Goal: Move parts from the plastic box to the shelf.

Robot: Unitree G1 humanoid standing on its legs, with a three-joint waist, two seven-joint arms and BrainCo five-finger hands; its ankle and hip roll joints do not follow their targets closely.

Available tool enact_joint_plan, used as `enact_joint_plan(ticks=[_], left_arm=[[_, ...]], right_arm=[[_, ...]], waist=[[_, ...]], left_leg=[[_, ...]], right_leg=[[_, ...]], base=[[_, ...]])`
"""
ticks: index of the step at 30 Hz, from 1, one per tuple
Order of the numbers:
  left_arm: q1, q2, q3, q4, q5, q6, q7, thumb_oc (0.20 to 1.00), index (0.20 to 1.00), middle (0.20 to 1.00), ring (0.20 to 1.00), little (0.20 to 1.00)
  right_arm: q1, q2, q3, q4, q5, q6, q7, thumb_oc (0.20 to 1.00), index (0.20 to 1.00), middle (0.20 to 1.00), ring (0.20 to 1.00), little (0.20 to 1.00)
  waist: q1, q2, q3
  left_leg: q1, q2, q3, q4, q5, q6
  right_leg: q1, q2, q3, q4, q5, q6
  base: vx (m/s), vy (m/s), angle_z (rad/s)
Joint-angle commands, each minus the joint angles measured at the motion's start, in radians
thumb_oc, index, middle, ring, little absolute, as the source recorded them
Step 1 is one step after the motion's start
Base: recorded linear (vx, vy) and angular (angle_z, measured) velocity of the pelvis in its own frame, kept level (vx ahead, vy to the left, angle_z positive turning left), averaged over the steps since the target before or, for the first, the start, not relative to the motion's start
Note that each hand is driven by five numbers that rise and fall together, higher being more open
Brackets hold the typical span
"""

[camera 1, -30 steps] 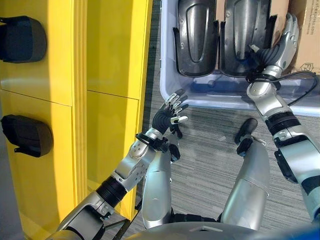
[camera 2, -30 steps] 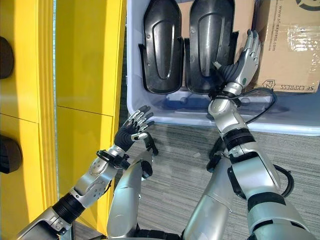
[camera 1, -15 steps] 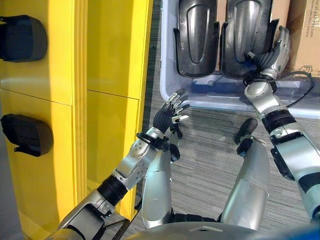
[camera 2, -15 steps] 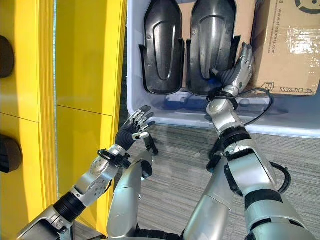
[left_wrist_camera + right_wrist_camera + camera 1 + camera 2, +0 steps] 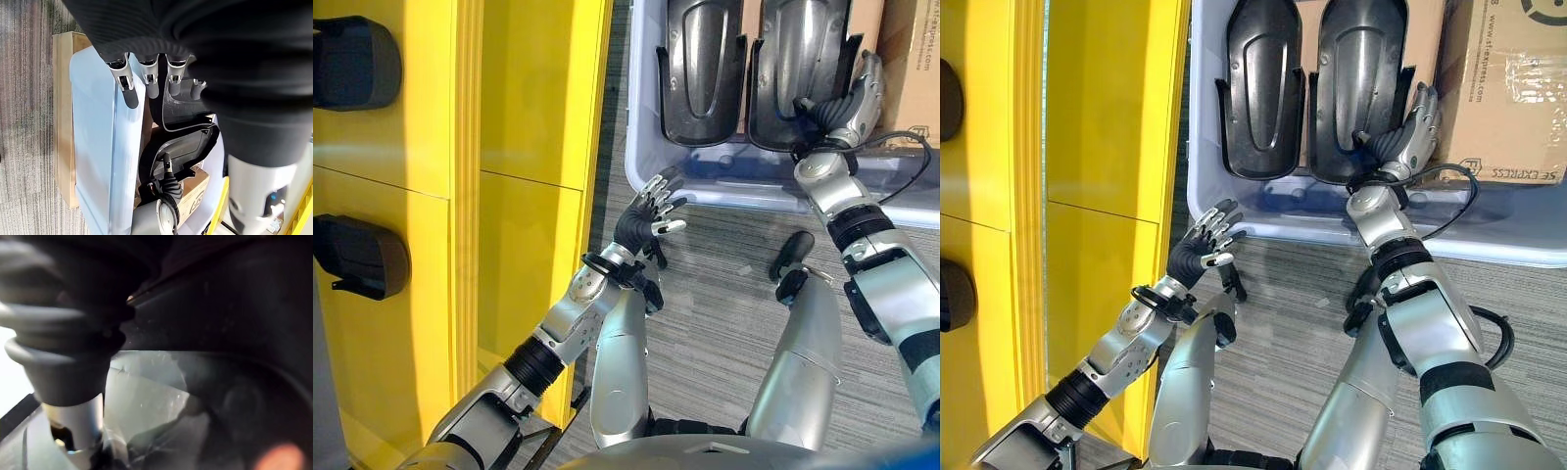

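Parts: two black moulded parts stand side by side in the plastic box at the top of the eye views, the left part and the right part. More black parts sit on the yellow shelf at the far left of the frame. A carton stands at upper right, beside the right part.

The right hand is over the lower right edge of the right part, thumb on its near face and fingers on its far side; whether it is a grip yet, and how firm, I cannot tell. The left hand hangs loosely spread just outside the box's near left corner, holding nothing.

To do this step well, I judge the hand should seat the edge deep between thumb and fingers, then lift straight up so the part clears its neighbour and the box wall.

Against a second ago, the right hand has come in from a raised, spread pose beside the carton onto the part's edge. The left hand has barely shifted.
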Motion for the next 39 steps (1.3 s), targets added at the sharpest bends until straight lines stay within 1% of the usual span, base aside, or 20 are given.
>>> enact_joint_plan(ticks=[1, 2, 4, 6, 7, 8, 9, 11, 13, 14, 16, 19, 25, 28, 30, 33, 35, 36, 37, 39], left_arm=[[-0.042, -0.032, -0.02, -0.003, 0.026, -0.021, -0.02, 1.0, 1.0, 1.0, 1.0, 1.0], [-0.043, -0.033, -0.021, -0.002, 0.026, -0.022, -0.019, 1.0, 1.0, 1.0, 1.0, 1.0], [-0.044, -0.033, -0.023, 0.004, 0.026, -0.027, -0.023, 1.0, 1.0, 1.0, 1.0, 1.0], [-0.044, -0.033, -0.023, 0.006, 0.024, -0.035, -0.029, 1.0, 1.0, 1.0, 1.0, 1.0], [-0.041, -0.035, -0.023, 0.02, 0.005, -0.058, -0.057, 1.0, 1.0, 1.0, 1.0, 1.0], [-0.041, -0.035, -0.024, 0.021, -0.001, -0.065, -0.064, 1.0, 1.0, 1.0, 1.0, 1.0], [-0.041, -0.033, -0.024, 0.014, 0.005, -0.073, -0.07, 1.0, 1.0, 1.0, 1.0, 1.0], [-0.04, -0.028, -0.024, 0.015, 0.007, -0.078, -0.077, 1.0, 1.0, 1.0, 1.0, 1.0], [-0.038, -0.027, -0.023, 0.021, 0.006, -0.086, -0.075, 1.0, 1.0, 1.0, 1.0, 1.0], [-0.039, -0.032, -0.022, 0.022, 0.0, -0.083, -0.063, 1.0, 1.0, 1.0, 1.0, 1.0], [-0.044, -0.035, -0.02, 0.023, -0.006, -0.079, -0.055, 1.0, 1.0, 1.0, 1.0, 1.0], [-0.045, -0.038, -0.023, 0.028, 0.014, -0.078, -0.049, 1.0, 1.0, 1.0, 1.0, 1.0], [-0.048, -0.052, -0.03, 0.035, 0.026, -0.099, -0.017, 1.0, 1.0, 1.0, 1.0, 1.0], [-0.044, -0.053, -0.029, 0.03, 0.03, -0.102, -0.005, 1.0, 1.0, 1.0, 1.0, 1.0], [-0.04, -0.052, -0.026, 0.03, 0.027, -0.105, -0.012, 1.0, 1.0, 1.0, 1.0, 1.0], [-0.032, -0.048, -0.019, 0.022, 0.036, -0.101, -0.011, 1.0, 1.0, 1.0, 1.0, 1.0], [-0.024, -0.038, -0.012, 0.012, 0.02, -0.094, -0.017, 1.0, 1.0, 1.0, 1.0, 1.0], [-0.02, -0.034, -0.008, 0.006, 0.021, -0.089, -0.019, 1.0, 1.0, 1.0, 1.0, 1.0], [-0.012, -0.028, 0.001, -0.002, 0.027, -0.084, -0.027, 1.0, 1.0, 1.0, 1.0, 1.0], [0.011, -0.023, 0.011, -0.016, 0.026, -0.076, -0.036, 1.0, 1.0, 1.0, 1.0, 1.0]], right_arm=[[0.056, 0.021, 0.066, 0.129, -0.076, 0.207, 0.195, 0.2, 0.2, 0.2, 0.2, 0.2], [0.054, 0.022, 0.069, 0.131, -0.083, 0.214, 0.201, 0.2, 0.2, 0.2, 0.2, 0.2], [0.06, 0.02, 0.095, 0.149, -0.132, 0.261, 0.223, 0.2, 0.2, 0.2, 0.2, 0.2], [0.061, 0.015, 0.104, 0.156, -0.238, 0.286, 0.24, 0.2, 0.2, 0.2, 0.2, 0.2], [0.061, 0.006, 0.125, 0.164, -0.323, 0.298, 0.263, 0.2, 0.2, 0.2, 0.2, 0.2], [0.059, 0.004, 0.136, 0.164, -0.341, 0.307, 0.264, 0.2, 0.2, 0.2, 0.2, 0.2], [0.054, 0.001, 0.152, 0.168, -0.367, 0.335, 0.269, 0.2, 0.2, 0.2, 0.2, 0.2], [0.052, -0.001, 0.165, 0.174, -0.381, 0.352, 0.274, 0.2, 0.2, 0.2, 0.2, 0.2], [0.057, -0.001, 0.172, 0.183, -0.314, 0.356, 0.247, 0.2, 0.2, 0.2, 0.2, 0.2], [0.068, 0.004, 0.161, 0.189, -0.183, 0.358, 0.19, 0.2, 0.2, 0.2, 0.2, 0.2], [0.086, 0.015, 0.123, 0.199, -0.09, 0.349, 0.124, 0.2, 0.2, 0.2, 0.2, 0.2], [0.122, 0.022, 0.078, 0.21, -0.11, 0.311, 0.088, 0.2, 0.2, 0.2, 0.2, 0.2], [0.174, 0.04, 0.068, 0.193, -0.095, 0.282, 0.04, 0.2, 0.2, 0.2, 0.2, 0.2], [0.203, 0.05, 0.068, 0.179, -0.068, 0.247, -0.001, 0.2, 0.2, 0.2, 0.2, 0.2], [0.221, 0.056, 0.064, 0.17, -0.043, 0.199, -0.044, 0.2, 0.2, 0.2, 0.2, 0.2], [0.233, 0.061, 0.052, 0.143, -0.004, 0.092, -0.107, 0.2, 0.2, 0.2, 0.2, 0.2], [0.244, 0.067, 0.033, 0.111, -0.003, 0.026, -0.152, 0.2, 0.2, 0.2, 0.2, 0.2], [0.25, 0.07, 0.026, 0.099, -0.004, 0.009, -0.165, 0.2, 0.2, 0.2, 0.2, 0.2], [0.262, 0.074, 0.017, 0.078, -0.014, -0.029, -0.204, 0.2, 0.2, 0.2, 0.2, 0.2], [0.288, 0.074, 0.006, 0.045, -0.026, -0.053, -0.24, 0.2, 0.2, 0.2, 0.2, 0.2]], waist=[[0.026, 0.078, 0.028], [0.027, 0.078, 0.028], [0.03, 0.077, 0.028], [0.032, 0.078, 0.028], [0.033, 0.077, 0.028], [0.035, 0.077, 0.028], [0.039, 0.078, 0.028], [0.045, 0.078, 0.028], [0.047, 0.078, 0.028], [0.047, 0.076, 0.028], [0.045, 0.076, 0.028], [0.04, 0.079, 0.028], [0.029, 0.084, 0.028], [0.023, 0.086, 0.028], [0.02, 0.085, 0.028], [0.016, 0.084, 0.028], [0.013, 0.081, 0.028], [0.011, 0.079, 0.028], [0.006, 0.075, 0.028], [-0.002, 0.069, 0.028]], left_leg=[[-0.079, -0.016, 0.03, 0.097, -0.175, 0.0], [-0.08, -0.016, 0.03, 0.097, -0.175, 0.0], [-0.083, -0.014, 0.028, 0.098, -0.173, 0.001], [-0.086, -0.013, 0.026, 0.102, -0.174, 0.001], [-0.087, -0.011, 0.026, 0.101, -0.173, 0.002], [-0.089, -0.011, 0.026, 0.102, -0.173, 0.002], [-0.092, -0.013, 0.024, 0.103, -0.173, 0.003], [-0.098, -0.013, 0.022, 0.108, -0.174, 0.004], [-0.104, -0.012, 0.021, 0.111, -0.174, 0.004], [-0.113, -0.009, 0.02, 0.114, -0.175, 0.004], [-0.127, -0.01, 0.018, 0.119, -0.177, 0.004], [-0.147, -0.01, 0.019, 0.122, -0.176, 0.002], [-0.172, -0.006, 0.029, 0.124, -0.174, -0.001], [-0.167, -0.006, 0.034, 0.121, -0.173, 0.0], [-0.159, -0.008, 0.035, 0.117, -0.172, 0.001], [-0.131, -0.015, 0.034, 0.094, -0.164, 0.003], [-0.103, -0.022, 0.028, 0.072, -0.16, 0.004], [-0.089, -0.025, 0.027, 0.063, -0.157, 0.005], [-0.059, -0.029, 0.026, 0.044, -0.152, 0.005], [-0.017, -0.033, 0.027, 0.025, -0.15, 0.007]], right_leg=[[0.001, 0.083, -0.034, 0.048, -0.11, 0.007], [0.001, 0.083, -0.034, 0.048, -0.11, 0.007], [0.001, 0.081, -0.038, 0.05, -0.11, 0.007], [0.0, 0.08, -0.039, 0.053, -0.111, 0.007], [-0.001, 0.079, -0.041, 0.054, -0.11, 0.008], [-0.001, 0.078, -0.043, 0.053, -0.109, 0.009], [0.001, 0.076, -0.049, 0.049, -0.107, 0.011], [0.001, 0.074, -0.054, 0.048, -0.105, 0.011], [-0.001, 0.075, -0.058, 0.048, -0.104, 0.012], [-0.007, 0.074, -0.057, 0.05, -0.104, 0.012], [-0.018, 0.075, -0.054, 0.052, -0.105, 0.012], [-0.036, 0.08, -0.048, 0.052, -0.102, 0.014], [-0.063, 0.082, -0.038, 0.045, -0.098, 0.016], [-0.062, 0.083, -0.032, 0.039, -0.094, 0.017], [-0.056, 0.085, -0.028, 0.033, -0.092, 0.018], [-0.031, 0.092, -0.022, 0.011, -0.084, 0.022], [-0.004, 0.097, -0.017, -0.008, -0.078, 0.027], [0.008, 0.1, -0.015, -0.017, -0.075, 0.029], [0.035, 0.105, -0.014, -0.037, -0.067, 0.032], [0.072, 0.112, -0.011, -0.062, -0.06, 0.036]], base=[[0.0, 0.0, 0.0], [0.0, 0.0, 0.0], [0.0, -0.01, 0.08], [0.01, -0.003, 0.07], [0.0, 0.0, 0.0], [0.0, 0.0, 0.0], [0.0, 0.0, 0.0], [-0.01, -0.029, 0.03], [0.0, -0.013, 0.02], [0.0, 0.0, 0.0], [0.0, 0.001, 0.04], [0.0, 0.007, 0.03], [0.0, 0.007, -0.01], [0.0, 0.0, 0.0], [0.0, 0.0, 0.0], [0.0, 0.0, 0.0], [-0.02, 0.021, -0.04], [-0.02, 0.023, -0.06], [-0.01, 0.026, -0.07], [0.0, 0.038, -0.09]])
